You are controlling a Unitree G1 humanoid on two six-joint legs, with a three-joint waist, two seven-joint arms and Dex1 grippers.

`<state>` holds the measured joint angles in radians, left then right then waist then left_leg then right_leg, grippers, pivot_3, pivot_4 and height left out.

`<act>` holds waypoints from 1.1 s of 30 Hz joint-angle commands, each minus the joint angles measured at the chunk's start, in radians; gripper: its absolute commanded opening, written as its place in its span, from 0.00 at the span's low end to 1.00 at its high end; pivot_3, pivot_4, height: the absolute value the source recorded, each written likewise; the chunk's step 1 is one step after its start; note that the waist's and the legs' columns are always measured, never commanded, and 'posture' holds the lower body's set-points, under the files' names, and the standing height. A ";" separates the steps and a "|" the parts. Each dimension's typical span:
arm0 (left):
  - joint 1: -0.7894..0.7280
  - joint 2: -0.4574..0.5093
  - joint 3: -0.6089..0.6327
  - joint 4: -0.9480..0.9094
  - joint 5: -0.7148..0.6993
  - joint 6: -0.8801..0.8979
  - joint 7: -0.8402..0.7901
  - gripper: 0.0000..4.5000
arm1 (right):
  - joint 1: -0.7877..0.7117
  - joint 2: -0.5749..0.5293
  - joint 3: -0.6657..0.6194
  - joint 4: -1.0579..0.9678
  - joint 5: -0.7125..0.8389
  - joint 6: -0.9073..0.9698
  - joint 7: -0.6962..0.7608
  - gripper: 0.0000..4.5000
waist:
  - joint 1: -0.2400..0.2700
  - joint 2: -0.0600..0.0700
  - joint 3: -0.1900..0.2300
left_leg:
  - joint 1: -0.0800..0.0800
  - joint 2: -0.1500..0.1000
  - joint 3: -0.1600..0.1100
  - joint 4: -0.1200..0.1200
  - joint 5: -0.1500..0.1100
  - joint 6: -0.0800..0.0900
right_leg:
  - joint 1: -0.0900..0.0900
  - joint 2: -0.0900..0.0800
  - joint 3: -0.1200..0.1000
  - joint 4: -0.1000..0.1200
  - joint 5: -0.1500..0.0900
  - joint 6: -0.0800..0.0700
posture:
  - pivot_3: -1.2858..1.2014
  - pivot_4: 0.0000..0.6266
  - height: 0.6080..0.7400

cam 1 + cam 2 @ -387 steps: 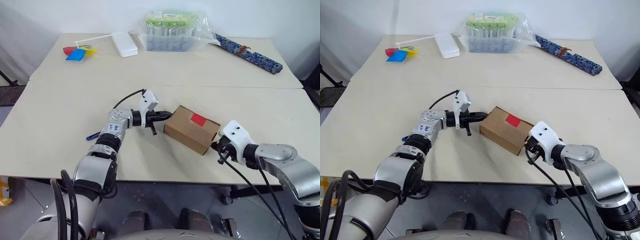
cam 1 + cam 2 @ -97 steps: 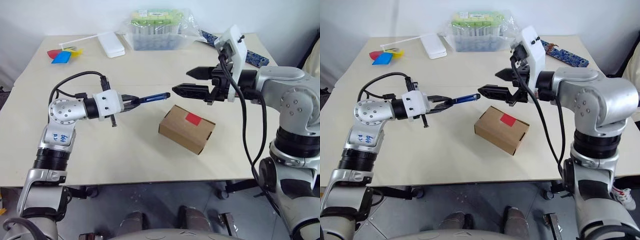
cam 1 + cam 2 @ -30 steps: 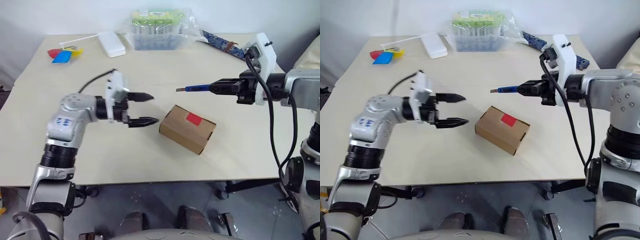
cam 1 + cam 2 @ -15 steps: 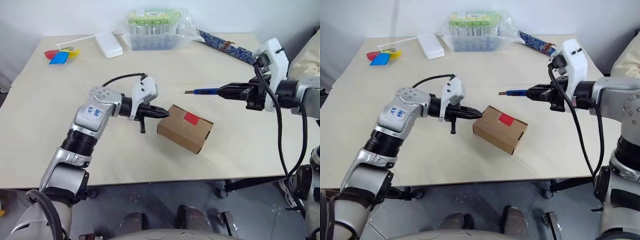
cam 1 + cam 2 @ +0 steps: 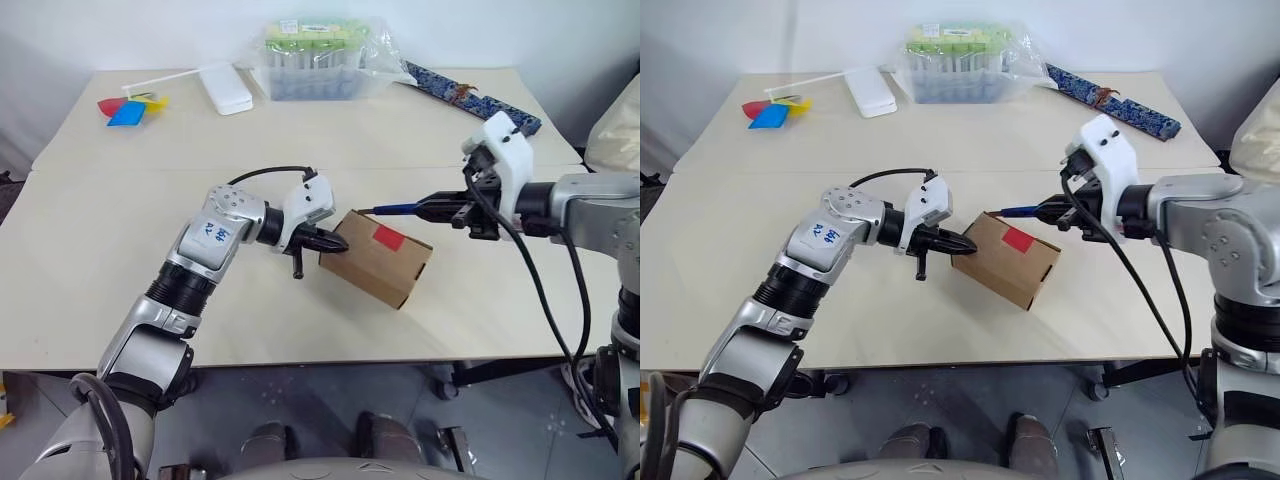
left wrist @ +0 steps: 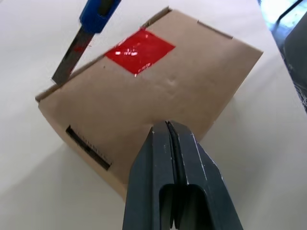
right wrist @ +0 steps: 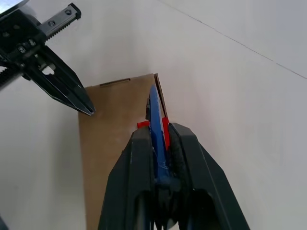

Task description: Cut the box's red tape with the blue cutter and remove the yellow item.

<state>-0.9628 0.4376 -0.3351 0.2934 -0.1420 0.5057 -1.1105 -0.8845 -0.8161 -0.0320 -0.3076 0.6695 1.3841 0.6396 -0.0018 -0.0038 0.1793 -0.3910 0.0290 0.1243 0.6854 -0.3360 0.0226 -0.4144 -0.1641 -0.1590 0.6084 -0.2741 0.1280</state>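
Since a second ago the left gripper point(image 5: 338, 241) has swung in from open worktop and snapped its jaws shut on nothing; its tips now sit against the near left face of the box point(image 5: 378, 268). Meanwhile the right gripper point(image 5: 447, 212) has dropped lower and come in from the right of the frame, jaws clamped on the blue cutter point(image 5: 405, 209).

Nearest the camera, the front edge of the worktop point(image 5: 300, 345) runs across the lower part of the frame, with a bare strip between it and the box. That box lies turned at an angle, one corner pointing toward the front edge, flaps closed, at centre frame. On its top face, the red tape point(image 5: 388, 237) is intact. In the left wrist view the cutter's dark tip meets the top edge of the box, beside the tape and not on it.

Left of the box the worktop is open out to its left edge. Farther back, a wide bare band separates the box from the far row: a pinwheel point(image 5: 128, 107) at upper left, a white flat case point(image 5: 225, 89), a plastic-wrapped container point(image 5: 320, 60), and a blue patterned strip point(image 5: 470, 97) at upper right.
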 commanded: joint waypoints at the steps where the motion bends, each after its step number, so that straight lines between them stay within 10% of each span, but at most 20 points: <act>1: -0.010 0.004 0.000 -0.001 0.016 -0.003 -0.010 0.00 | -0.009 -0.022 0.024 0.021 -0.031 -0.067 0.023 0.04 | 0.000 0.000 0.000 | 0.000 0.000 0.000 0.000 0.000 0.000 | 0.000 0.000 0.000 0.000 0.000 0.000 | 0.52 0.24 1.00; 33: -0.084 -0.001 -0.002 0.207 0.081 -0.149 -0.075 0.00 | 0.028 -0.088 0.016 -0.053 -0.037 -0.054 0.056 0.04 | 0.004 0.000 0.000 | 0.000 0.001 -0.001 0.006 0.000 0.001 | 0.002 0.000 0.000 0.002 0.000 0.000 | 0.52 0.24 1.00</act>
<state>-1.0414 0.4375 -0.3324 0.4836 -0.0869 0.3636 -1.1818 -0.8501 -0.8947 -0.0017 -0.3525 0.6388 1.3331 0.7035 0.0018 -0.0038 0.1793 -0.3914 0.0295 0.1235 0.6914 -0.3364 0.0235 -0.4129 -0.1642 -0.1590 0.6104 -0.2741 0.1280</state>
